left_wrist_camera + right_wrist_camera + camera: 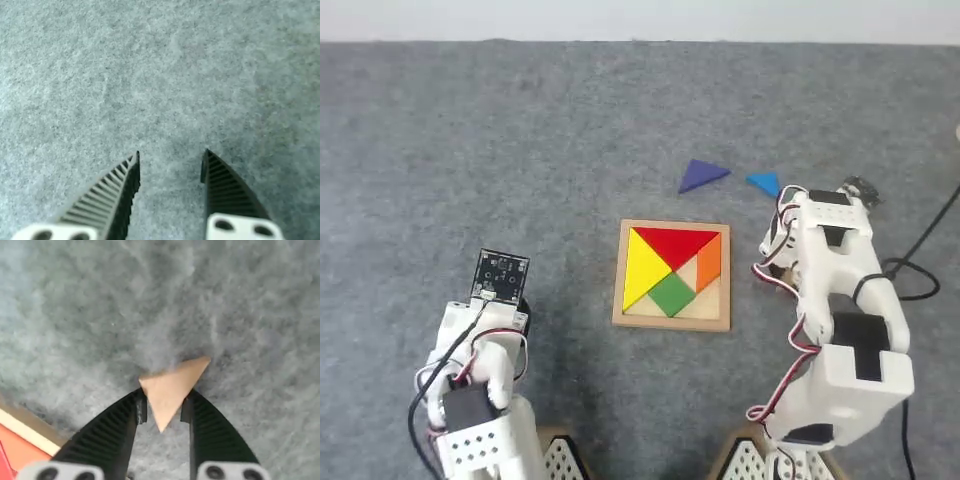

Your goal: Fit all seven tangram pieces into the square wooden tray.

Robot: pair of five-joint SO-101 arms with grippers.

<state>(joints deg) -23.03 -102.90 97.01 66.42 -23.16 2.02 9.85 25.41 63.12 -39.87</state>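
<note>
Four of seven seated in the wooden tray: red triangle, yellow triangle, green square, orange piece. Loose on the grey worktop: purple triangle and blue triangle, beyond the tray's far edge, near each other but not touching.

Step in hand, by my read: getting the tan triangle into a bare slot. Right gripper jaws closed against its two slanted edges near one corner. Corner pinch, so prone to pivoting. Go slow, keep it flat, square an edge to the neighbours before lowering, release only once seated. Nudge, don't press, if riding a rim. Can't tell whether lifted or resting on the felt.

Left gripper jaws moderately wide, holding nothing, over bare felt. Leave parked.

Right wrist view for the grip itself, plus tray rim and orange corner close by; from above the arm covers the grip. High view for slot layout: bare wood along the tray's near and right sides, and both loose pieces.
</note>
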